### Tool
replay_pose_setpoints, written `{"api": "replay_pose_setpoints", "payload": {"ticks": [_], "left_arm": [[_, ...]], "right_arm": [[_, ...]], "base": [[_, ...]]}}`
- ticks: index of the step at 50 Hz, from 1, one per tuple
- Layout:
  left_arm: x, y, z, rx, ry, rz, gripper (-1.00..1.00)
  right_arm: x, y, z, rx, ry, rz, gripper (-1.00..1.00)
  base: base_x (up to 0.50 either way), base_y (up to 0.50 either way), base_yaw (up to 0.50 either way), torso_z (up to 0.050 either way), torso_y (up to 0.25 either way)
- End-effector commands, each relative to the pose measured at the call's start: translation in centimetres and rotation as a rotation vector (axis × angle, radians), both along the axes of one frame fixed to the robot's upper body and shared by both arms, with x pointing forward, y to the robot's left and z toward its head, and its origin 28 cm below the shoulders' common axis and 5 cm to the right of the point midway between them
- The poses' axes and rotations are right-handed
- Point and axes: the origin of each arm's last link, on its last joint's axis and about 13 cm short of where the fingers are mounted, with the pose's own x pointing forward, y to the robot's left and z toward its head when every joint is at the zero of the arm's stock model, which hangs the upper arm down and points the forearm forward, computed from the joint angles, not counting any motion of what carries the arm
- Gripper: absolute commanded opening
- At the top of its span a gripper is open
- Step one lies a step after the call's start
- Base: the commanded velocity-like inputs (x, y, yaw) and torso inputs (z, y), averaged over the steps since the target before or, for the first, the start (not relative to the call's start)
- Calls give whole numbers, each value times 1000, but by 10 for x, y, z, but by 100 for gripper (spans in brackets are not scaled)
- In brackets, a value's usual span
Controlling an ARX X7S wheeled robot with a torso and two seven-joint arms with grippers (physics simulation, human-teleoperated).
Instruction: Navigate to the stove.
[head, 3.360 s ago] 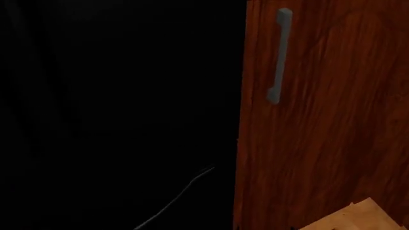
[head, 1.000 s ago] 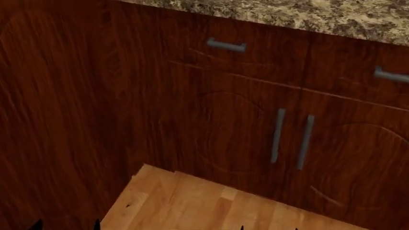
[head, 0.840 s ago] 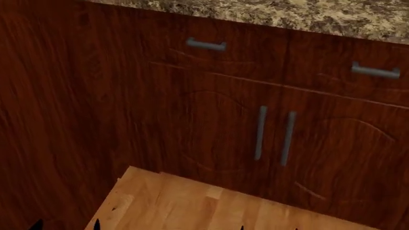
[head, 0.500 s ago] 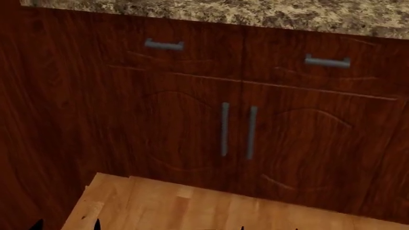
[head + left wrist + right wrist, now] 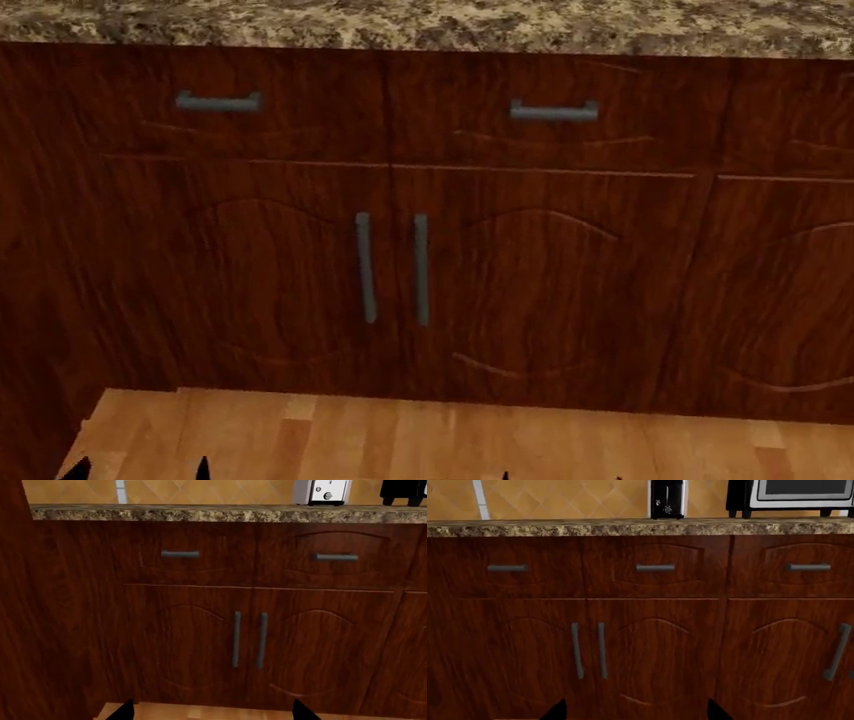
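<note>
Fingers (image 5: 127, 709) of left and fingers (image 5: 557, 711) of right spread apart, grasping nothing. Ahead of them: dark wood cabinets (image 5: 400, 250), toaster (image 5: 322, 491) on granite tabletop (image 5: 594, 528). Stove nowhere visible.

Only the black fingertips of the robot's two grippers are visible. Left gripper (image 5: 211, 711): two matte black, pointed fingertips (image 5: 122, 710) enter the left wrist view at about 7 and 5 o'clock. Right gripper (image 5: 634, 711): two matching black triangular fingertips (image 5: 555, 711) show in the right wrist view. In the head view, tiny black points (image 5: 76, 469) sit along the 6 to 8 o'clock edge. No cables, screws or markings can be made out.
</note>
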Motion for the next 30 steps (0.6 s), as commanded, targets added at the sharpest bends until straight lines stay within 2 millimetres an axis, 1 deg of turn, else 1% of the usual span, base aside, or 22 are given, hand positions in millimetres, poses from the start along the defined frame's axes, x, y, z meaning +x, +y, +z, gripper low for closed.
{"api": "replay_pose_setpoints", "payload": {"ticks": [1,12,30], "left_arm": [[0,0,1,-15,-34,-28,100],[0,0,1,-15,-34,-28,100],[1,-1,-1,-14,-34,-29,100]], "right_arm": [[1,1,1,-12,-18,10,100],[2,0,1,-22,-24,-22,100],[3,-1,0,-9,-27,-23,100]], "base": [[-152,-6,0,0,0],[-3,0,0,0,0],[11,-287,0,0,0]]}}
